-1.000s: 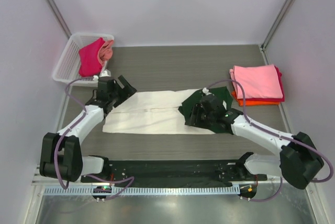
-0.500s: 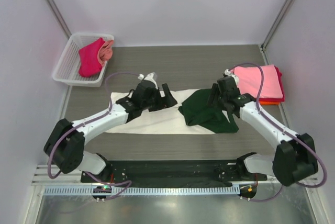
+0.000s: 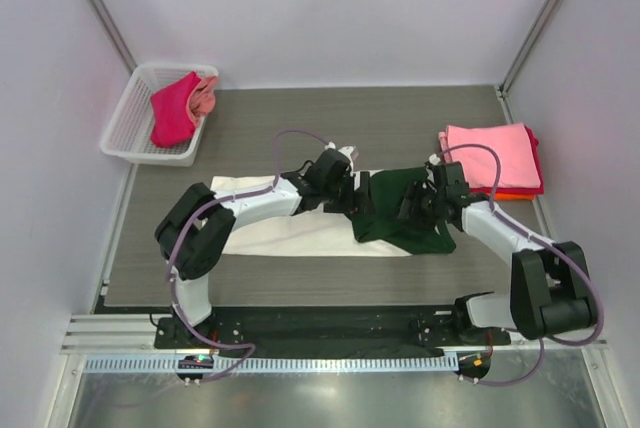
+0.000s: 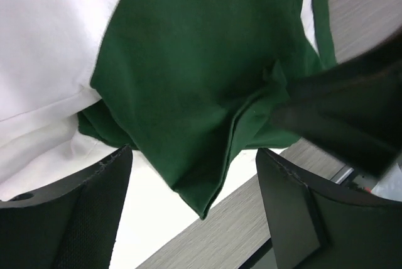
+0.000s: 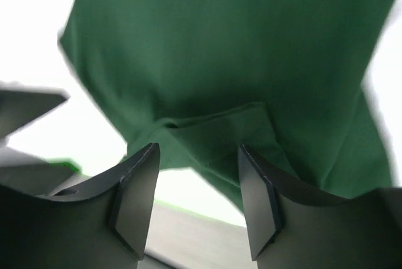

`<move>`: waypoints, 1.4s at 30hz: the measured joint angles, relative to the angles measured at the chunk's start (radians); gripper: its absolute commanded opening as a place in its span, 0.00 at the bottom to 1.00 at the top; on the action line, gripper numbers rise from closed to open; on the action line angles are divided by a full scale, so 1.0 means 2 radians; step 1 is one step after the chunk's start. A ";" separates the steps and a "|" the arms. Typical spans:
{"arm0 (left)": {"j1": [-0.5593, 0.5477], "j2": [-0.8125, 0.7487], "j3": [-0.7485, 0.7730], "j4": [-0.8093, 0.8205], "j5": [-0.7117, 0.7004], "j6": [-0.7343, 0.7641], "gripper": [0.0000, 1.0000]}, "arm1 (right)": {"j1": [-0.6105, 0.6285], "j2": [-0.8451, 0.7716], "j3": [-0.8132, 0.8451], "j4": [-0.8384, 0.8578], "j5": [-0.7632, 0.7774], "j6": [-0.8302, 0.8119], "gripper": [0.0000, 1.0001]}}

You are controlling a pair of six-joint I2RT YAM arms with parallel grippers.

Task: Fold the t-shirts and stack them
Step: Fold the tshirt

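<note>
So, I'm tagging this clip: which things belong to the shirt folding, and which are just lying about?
Job: cream tee with green sleeves; folded stack topped by pink; magenta tee; pink tee.
Just lying about: white mesh basket; table.

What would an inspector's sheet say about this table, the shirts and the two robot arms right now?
Surface: grey wood-grain table.
Job's things: cream t-shirt spread mid-table, its dark green sleeve bunched at the right end; folded stack at the right, pink on top, orange and red edges below; magenta and salmon tees crumpled in the basket.
Clutter: white mesh basket in the far left corner.
Grippers: left gripper and right gripper both open over the green sleeve, nothing gripped.
Cables: a purple cable arches over each arm.
Surroundings: plain white walls; black rail at the near edge.
</note>
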 measured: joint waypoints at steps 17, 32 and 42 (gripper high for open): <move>-0.043 0.022 0.043 -0.005 0.069 0.076 0.74 | -0.003 -0.267 -0.098 -0.070 -0.025 0.051 0.55; -0.060 0.137 0.157 -0.022 0.070 0.094 0.30 | -0.004 -0.323 -0.045 -0.091 0.172 0.106 0.55; -0.093 0.121 0.109 -0.013 0.087 0.117 0.00 | -0.006 -0.324 -0.032 -0.105 0.250 0.122 0.55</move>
